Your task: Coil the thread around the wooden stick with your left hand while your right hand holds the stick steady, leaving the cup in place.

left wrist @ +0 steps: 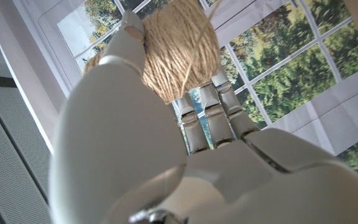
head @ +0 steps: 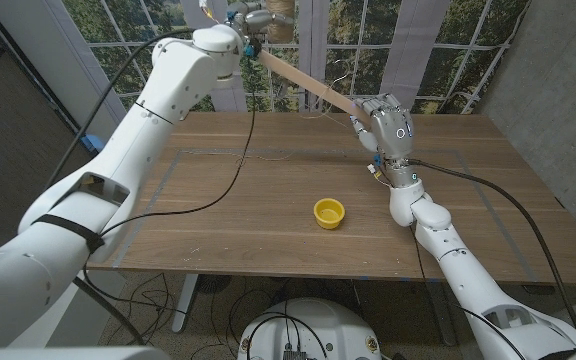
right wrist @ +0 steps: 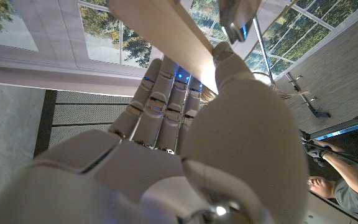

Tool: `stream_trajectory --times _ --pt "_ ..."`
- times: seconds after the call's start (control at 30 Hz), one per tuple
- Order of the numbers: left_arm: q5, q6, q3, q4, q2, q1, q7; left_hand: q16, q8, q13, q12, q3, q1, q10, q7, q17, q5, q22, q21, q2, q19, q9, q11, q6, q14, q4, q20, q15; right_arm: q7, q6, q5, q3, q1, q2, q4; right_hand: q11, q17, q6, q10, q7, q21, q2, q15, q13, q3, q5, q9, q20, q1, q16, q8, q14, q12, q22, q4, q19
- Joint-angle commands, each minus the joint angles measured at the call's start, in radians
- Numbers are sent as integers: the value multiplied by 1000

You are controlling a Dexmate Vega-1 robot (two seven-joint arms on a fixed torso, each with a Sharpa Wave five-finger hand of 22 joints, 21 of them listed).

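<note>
The yellow cup (head: 329, 212) sits on the wooden table (head: 218, 200), near the front edge and a bit right of the middle. Nothing touches it.

Farther back and to the right, the right hand (head: 386, 125) is lifted above the table. Its fingers (right wrist: 166, 93) are curled around the near end of the wooden stick (head: 303, 83), with the thumb (right wrist: 229, 62) pressed on the other side. The stick (right wrist: 160, 34) is long and flat. It slants up and away to the left, toward the windows.

At the far end of the stick, high above the back edge of the table, is the left hand (head: 253, 18). It holds a ball of tan thread (left wrist: 179, 50), with its fingers (left wrist: 213, 112) on one side and the thumb (left wrist: 129, 43) on the other. The ball (head: 280, 12) is just beside the stick's far tip. A thin strand (left wrist: 194, 50) runs across the ball.

A person's hand (right wrist: 319, 183) shows at the edge of the right wrist view.
</note>
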Motion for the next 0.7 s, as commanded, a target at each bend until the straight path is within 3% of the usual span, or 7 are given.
stream_trajectory --times 0.03,0.37,0.7 --pt "62 103 52 -2 -34 -133 -14 7 7 218 2 19 210 89 11 381 5 2 11 221 5 30 -81 266 247 8 -7 -317 0 -31 15 -54 23 -26 34 -108 3 158 114 -148 9 88 -153 23 9 4 7 -56 74 -4 4 99 4 1 3 -4" --pt "109 94 106 33 -66 -189 -85 4 4 219 -3 20 209 89 10 383 5 0 16 219 4 30 -81 265 248 8 -8 -317 0 -26 14 -61 31 -24 41 -107 5 159 114 -149 12 88 -154 25 10 5 7 -57 75 -6 4 101 3 1 3 -5" --pt "148 65 145 -18 -62 -192 -161 3 4 220 -5 21 208 91 9 385 5 0 19 219 2 31 -81 268 250 8 -8 -317 0 -57 36 -93 56 -40 68 -104 6 159 118 -147 15 88 -153 26 10 5 7 -58 74 -8 3 102 2 1 3 -6"
